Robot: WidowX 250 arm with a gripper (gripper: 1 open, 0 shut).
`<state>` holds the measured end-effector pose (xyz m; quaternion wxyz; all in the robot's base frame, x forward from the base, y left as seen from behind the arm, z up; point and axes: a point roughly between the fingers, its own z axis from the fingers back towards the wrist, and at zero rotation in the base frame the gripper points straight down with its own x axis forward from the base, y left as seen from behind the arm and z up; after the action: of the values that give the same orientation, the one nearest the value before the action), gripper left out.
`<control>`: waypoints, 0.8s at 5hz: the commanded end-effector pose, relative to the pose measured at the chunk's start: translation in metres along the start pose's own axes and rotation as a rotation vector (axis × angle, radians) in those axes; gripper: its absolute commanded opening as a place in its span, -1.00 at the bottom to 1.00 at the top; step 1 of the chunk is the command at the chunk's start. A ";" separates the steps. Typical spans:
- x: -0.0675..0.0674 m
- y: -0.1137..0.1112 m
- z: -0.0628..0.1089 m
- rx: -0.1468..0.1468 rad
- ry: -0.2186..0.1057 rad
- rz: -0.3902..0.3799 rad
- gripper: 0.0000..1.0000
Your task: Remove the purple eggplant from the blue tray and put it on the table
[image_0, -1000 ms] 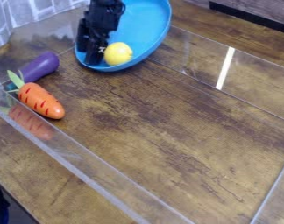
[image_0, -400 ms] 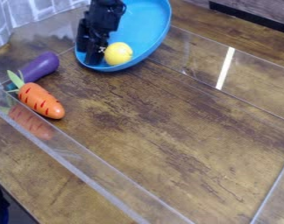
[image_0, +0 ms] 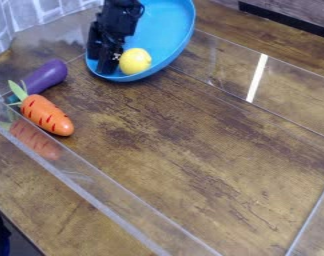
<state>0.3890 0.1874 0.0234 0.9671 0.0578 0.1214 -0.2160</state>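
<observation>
One purple eggplant (image_0: pixel 46 74) lies on the tabletop (image_0: pixel 192 140), outside the blue tray (image_0: pixel 172 30); smooth, light, likely slippery, best pinched mid-body. Jaws of gripper (image_0: pixel 105 57) stand open.

Open table (image_0: pixel 192 140) right of carrot (image_0: pixel 47 115) and eggplant (image_0: pixel 45 75).

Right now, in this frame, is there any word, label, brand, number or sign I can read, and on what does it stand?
None can be read.
The purple eggplant, carrot, lemon and blue tray look plain, with no print showing.
The table shows only wood grain and glare.
The black gripper is too dark and small to show any marking.
</observation>
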 end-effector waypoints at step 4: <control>0.005 -0.001 -0.008 -0.029 0.027 -0.014 1.00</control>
<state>0.3914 0.1872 0.0219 0.9661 0.0536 0.1344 -0.2138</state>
